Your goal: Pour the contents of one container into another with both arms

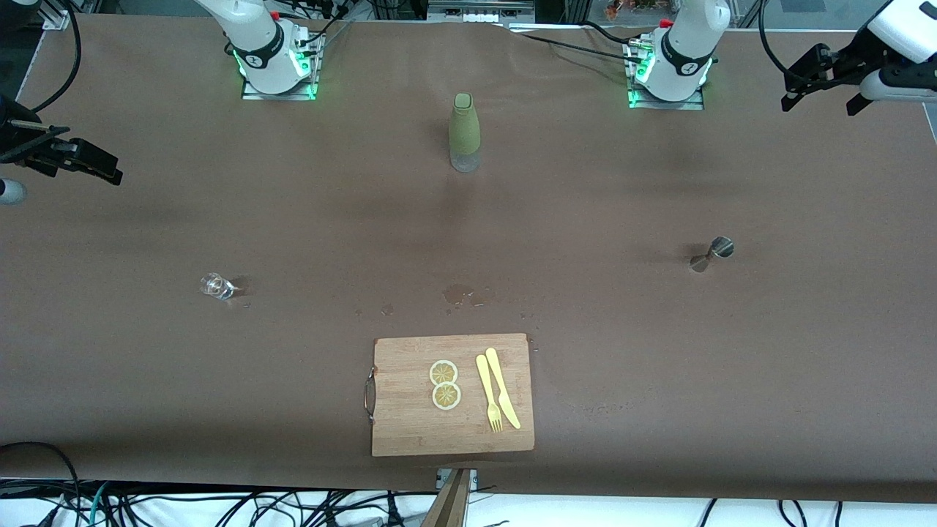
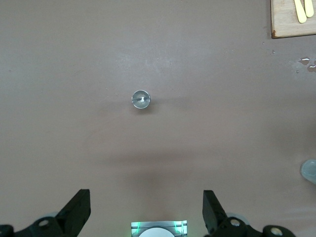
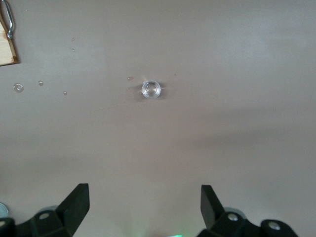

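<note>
- The left gripper (image 1: 823,88) hangs in the air over the counter's (image 1: 659,366) corner at the left arm's end, near the robots' edge; its jaws are spread wide and grasp nothing.
- In the left wrist view the same left gripper (image 2: 146,210) looks straight down on a small steel jigger (image 2: 141,98), which stands on the bare counter well clear of the jaws.
- The right gripper (image 1: 77,157) hangs over the counter's edge at the right arm's end, jaws released and empty.
- In the right wrist view the right gripper (image 3: 144,205) looks down on a small clear glass (image 3: 151,89), apart from the jaws.
- In the front view the jigger (image 1: 711,255) stands toward the left arm's end and the glass (image 1: 217,286) toward the right arm's end, both about midway across the counter.
- A green bottle (image 1: 465,132) stands upright between the two arm bases, near the robots' edge.
- A wooden cutting board (image 1: 410,424) lies at the middle of the counter's camera-side edge, carrying two lemon slices (image 1: 444,384), a yellow fork (image 1: 488,395) and a yellow knife (image 1: 504,388).
- Wet spots (image 1: 457,294) mark the counter just beside the board's edge that faces the robots.
</note>
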Tool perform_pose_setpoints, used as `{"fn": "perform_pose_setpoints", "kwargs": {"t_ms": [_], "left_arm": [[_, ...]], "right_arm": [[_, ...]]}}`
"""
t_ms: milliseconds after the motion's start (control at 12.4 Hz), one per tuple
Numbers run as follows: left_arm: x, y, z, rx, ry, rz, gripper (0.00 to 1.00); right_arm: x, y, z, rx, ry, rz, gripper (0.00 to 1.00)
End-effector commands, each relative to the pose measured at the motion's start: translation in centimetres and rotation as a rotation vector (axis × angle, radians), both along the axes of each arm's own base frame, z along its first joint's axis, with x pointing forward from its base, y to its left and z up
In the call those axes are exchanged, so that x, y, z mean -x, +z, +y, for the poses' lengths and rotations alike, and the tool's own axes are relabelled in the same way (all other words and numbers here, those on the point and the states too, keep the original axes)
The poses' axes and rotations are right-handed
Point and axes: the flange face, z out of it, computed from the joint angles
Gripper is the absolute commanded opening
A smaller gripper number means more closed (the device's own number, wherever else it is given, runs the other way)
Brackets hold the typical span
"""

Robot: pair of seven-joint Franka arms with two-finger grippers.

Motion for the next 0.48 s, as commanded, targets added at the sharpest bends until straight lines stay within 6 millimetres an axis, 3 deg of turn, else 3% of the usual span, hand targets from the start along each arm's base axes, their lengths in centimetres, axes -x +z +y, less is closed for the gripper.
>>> {"fn": "perform_pose_setpoints", "kwargs": {"t_ms": [0, 402], "left_arm": [[0.45, 0.02, 0.1, -0.024, -0.035, 0.0, 1.0], [0.49, 0.07, -0.3, 0.012, -0.084, 0.002, 1.0]], "right_arm": [[-0.27, 0.53, -0.12, -0.003, -0.017, -0.011, 1.0], [-0.45, 0.3, -0.12, -0.026, -0.024, -0.011, 1.0]]}}
